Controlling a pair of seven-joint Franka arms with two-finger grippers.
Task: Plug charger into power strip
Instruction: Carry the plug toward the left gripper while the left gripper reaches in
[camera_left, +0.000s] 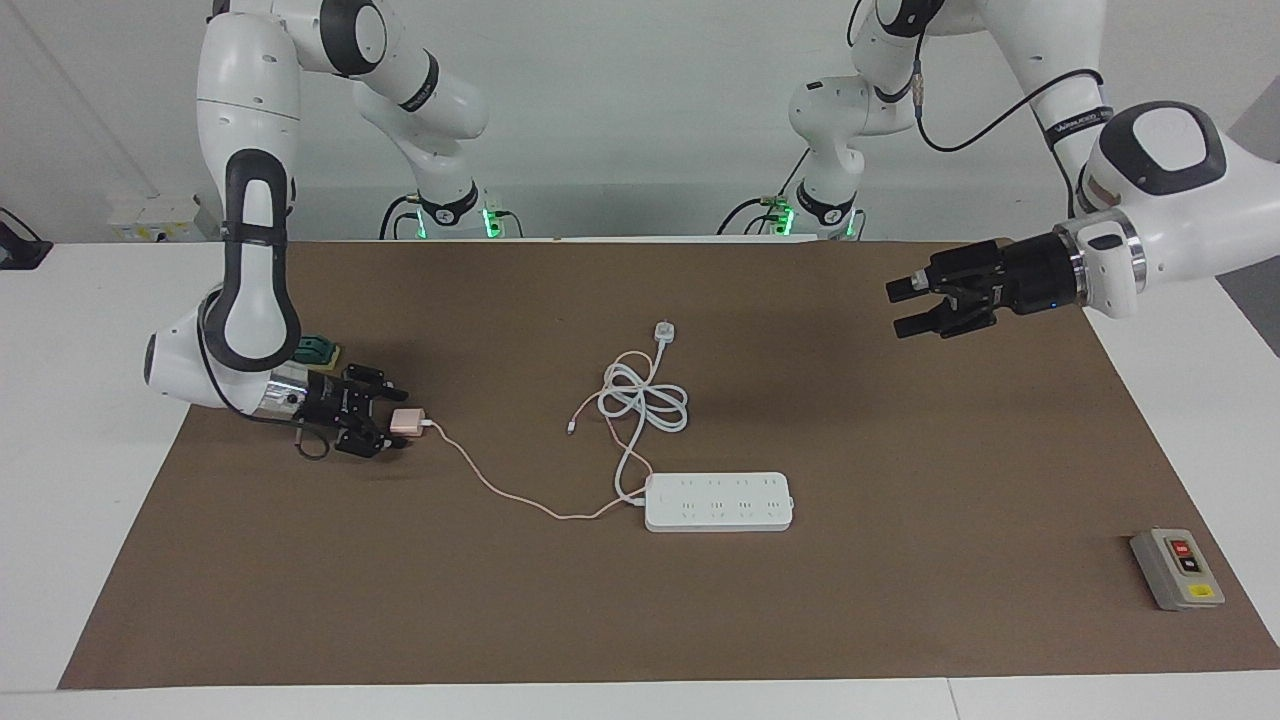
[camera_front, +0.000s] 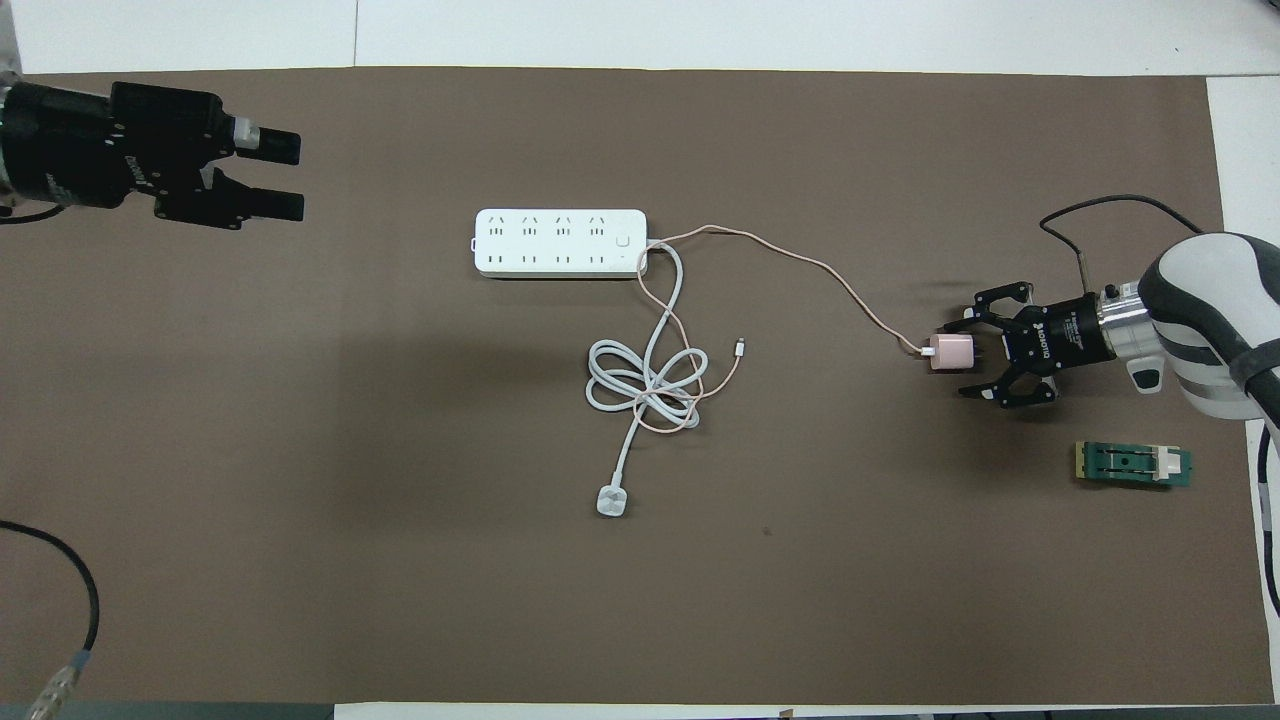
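Note:
The small pink charger (camera_left: 407, 422) (camera_front: 950, 352) lies on the brown mat at the right arm's end of the table. My right gripper (camera_left: 396, 418) (camera_front: 958, 360) is low at the mat, open, with one finger on each side of the charger's body and small gaps showing. A thin pink cable (camera_front: 800, 260) runs from the charger to the end of the white power strip (camera_left: 718, 501) (camera_front: 560, 243), which lies flat mid-table with its sockets up. My left gripper (camera_left: 905, 308) (camera_front: 285, 175) hangs open and empty in the air over the mat toward the left arm's end.
The strip's thick white cord (camera_front: 640, 385) is coiled nearer to the robots than the strip, ending in a white plug (camera_left: 664, 331) (camera_front: 611, 500). A green switch (camera_left: 315, 350) (camera_front: 1133, 464) lies beside the right gripper. A grey button box (camera_left: 1177, 568) sits at the left arm's end.

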